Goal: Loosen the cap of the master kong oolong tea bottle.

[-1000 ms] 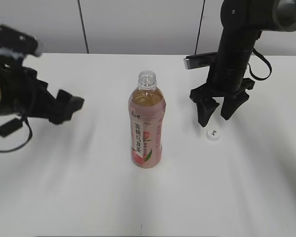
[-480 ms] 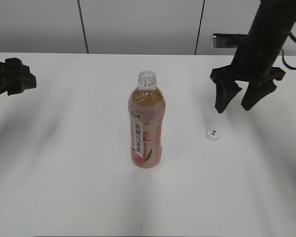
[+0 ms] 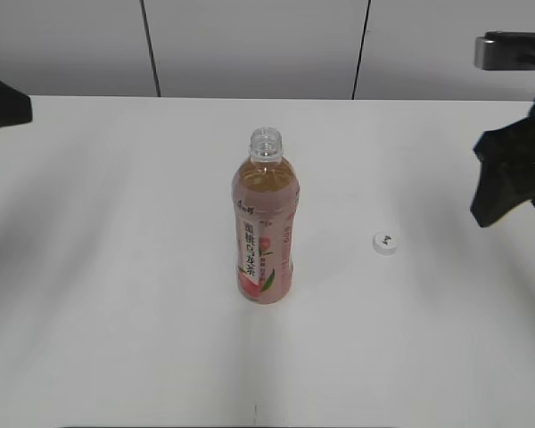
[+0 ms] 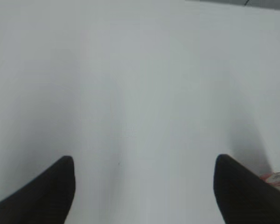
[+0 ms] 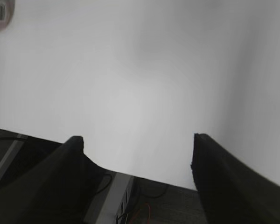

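The master kong oolong tea bottle (image 3: 264,223) stands upright at the table's middle, its neck bare and open. A pink sliver of it shows at the right edge of the left wrist view (image 4: 279,177) and the top left corner of the right wrist view (image 5: 0,14). The cap (image 3: 385,242) lies on the table right of the bottle, apart from it. My right gripper (image 3: 515,201) is open and empty at the right edge, well away from the cap; its jaws (image 5: 137,140) hang over the table's edge. My left gripper (image 4: 143,161) is open and empty over bare table; only a dark corner of that arm (image 3: 0,102) shows at the far left.
The white table (image 3: 125,294) meets a grey panelled wall (image 3: 250,45) behind. The right wrist view shows the table's edge with a metal frame and cables (image 5: 126,205) below it.
Both arms have pulled outward: the right gripper moved up and right away from the cap, the left arm left, almost out of view. Bottle and cap have not moved.
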`<state>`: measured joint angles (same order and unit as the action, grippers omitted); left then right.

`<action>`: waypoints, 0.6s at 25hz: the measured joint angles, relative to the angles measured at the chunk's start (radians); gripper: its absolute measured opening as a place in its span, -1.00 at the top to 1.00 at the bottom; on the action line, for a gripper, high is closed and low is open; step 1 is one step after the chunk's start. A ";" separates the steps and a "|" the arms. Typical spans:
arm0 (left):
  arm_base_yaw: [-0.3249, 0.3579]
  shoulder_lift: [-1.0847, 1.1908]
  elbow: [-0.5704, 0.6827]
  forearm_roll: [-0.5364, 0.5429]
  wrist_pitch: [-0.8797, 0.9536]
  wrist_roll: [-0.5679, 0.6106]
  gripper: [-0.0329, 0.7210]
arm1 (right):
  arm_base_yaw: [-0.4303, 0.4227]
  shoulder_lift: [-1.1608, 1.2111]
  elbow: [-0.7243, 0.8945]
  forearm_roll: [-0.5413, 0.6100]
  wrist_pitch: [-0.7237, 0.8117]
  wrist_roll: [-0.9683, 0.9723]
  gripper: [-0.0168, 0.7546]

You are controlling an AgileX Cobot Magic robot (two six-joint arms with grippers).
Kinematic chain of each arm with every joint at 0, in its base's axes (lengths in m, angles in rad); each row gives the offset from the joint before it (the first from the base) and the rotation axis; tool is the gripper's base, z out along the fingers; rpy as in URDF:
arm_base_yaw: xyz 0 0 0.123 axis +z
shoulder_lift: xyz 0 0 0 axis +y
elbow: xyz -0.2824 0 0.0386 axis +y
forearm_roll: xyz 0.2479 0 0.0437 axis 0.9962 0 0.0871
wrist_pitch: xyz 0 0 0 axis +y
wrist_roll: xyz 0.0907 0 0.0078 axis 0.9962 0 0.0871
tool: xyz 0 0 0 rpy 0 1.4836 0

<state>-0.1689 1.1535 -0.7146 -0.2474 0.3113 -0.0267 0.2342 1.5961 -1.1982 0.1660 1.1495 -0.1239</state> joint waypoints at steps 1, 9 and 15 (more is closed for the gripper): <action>0.000 -0.052 0.000 0.003 0.018 0.001 -0.54 | 0.000 -0.052 0.036 -0.009 -0.003 0.003 -0.44; 0.000 -0.421 -0.001 0.107 0.391 0.003 -0.48 | 0.000 -0.479 0.301 -0.060 -0.002 0.045 -0.45; 0.000 -0.637 -0.001 0.153 0.567 0.003 -0.45 | 0.000 -0.789 0.477 -0.123 0.011 0.078 -0.45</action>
<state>-0.1689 0.5169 -0.7156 -0.0947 0.8781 -0.0238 0.2342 0.8066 -0.7210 0.0427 1.1608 -0.0458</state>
